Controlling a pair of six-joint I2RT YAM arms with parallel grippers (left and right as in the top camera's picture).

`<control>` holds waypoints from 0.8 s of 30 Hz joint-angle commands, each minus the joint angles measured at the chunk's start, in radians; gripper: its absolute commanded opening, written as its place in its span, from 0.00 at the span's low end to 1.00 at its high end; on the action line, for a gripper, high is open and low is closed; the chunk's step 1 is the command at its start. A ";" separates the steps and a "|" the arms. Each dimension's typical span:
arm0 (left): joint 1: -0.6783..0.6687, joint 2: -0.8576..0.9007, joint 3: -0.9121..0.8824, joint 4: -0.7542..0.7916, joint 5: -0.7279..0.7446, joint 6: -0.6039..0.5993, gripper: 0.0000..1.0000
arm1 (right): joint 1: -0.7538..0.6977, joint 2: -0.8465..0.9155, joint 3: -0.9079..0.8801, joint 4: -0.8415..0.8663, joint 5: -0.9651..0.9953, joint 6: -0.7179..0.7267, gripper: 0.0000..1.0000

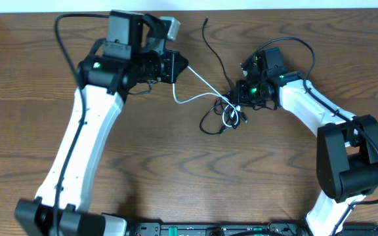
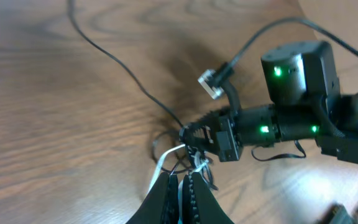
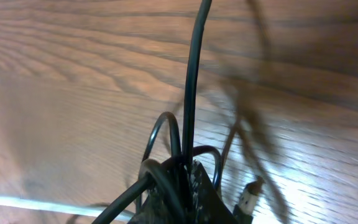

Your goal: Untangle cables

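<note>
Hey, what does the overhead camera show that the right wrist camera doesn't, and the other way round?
Only overhead: the left arm, the left fingers shut on the white cable, and the black cable trailing away from the tangle. Only right wrist: the right fingers close up, clamped on the black cable. Both: the two cables, black and white, and the wooden table.
</note>
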 commanded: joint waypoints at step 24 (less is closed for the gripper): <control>-0.145 0.057 0.009 -0.021 -0.129 -0.283 0.17 | -0.082 -0.001 -0.006 -0.058 0.088 -0.042 0.01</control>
